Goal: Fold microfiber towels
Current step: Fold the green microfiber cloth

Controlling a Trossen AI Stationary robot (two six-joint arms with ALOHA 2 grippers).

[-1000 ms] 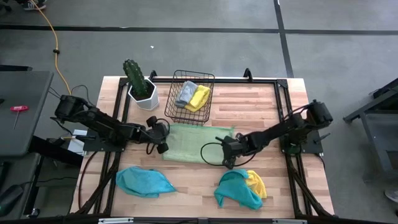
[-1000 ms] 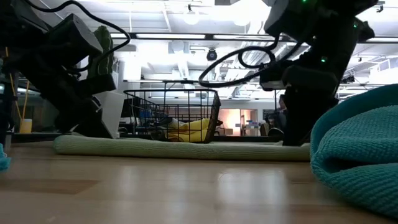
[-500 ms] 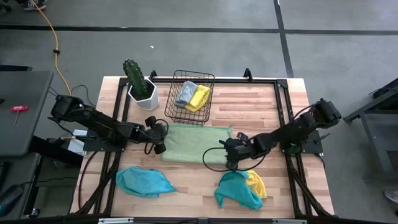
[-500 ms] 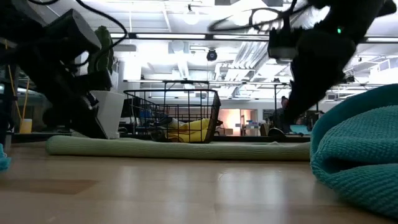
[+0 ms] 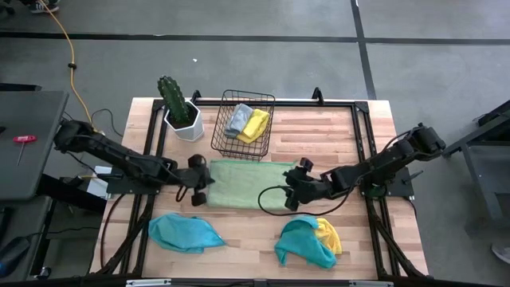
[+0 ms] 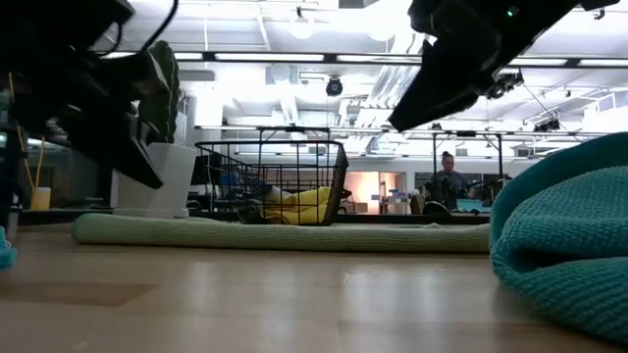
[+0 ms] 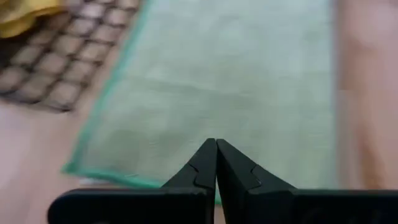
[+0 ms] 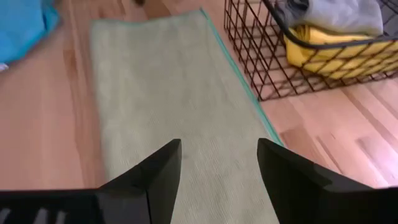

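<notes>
Moved: both arms are pulling back from the light green towel (image 5: 243,184) since a second ago; the left gripper (image 5: 197,194) is now sitting at the towel's left end instead of on it, and the right gripper (image 5: 296,196) is now lifted off the right end.
Left gripper: its fingers (image 7: 214,163) are pressing together, holding nothing, hovering just off the green towel's edge.
Right gripper: its fingers (image 8: 163,163) are standing well apart, empty, hanging above the green towel's right end.
Near the right gripper: a teal towel (image 5: 301,241) is lying bunched just in front of it, touching a yellow towel (image 5: 330,235).
Near the left gripper: another teal towel (image 5: 185,232) is lying crumpled in front of it.
Between the grippers: the light green towel is lying flat as a long strip.
Beyond the grippers: the black wire basket (image 5: 243,125) is holding a grey towel (image 5: 237,119) and a yellow towel (image 5: 255,124); a potted cactus (image 5: 178,107) is standing left of it.
</notes>
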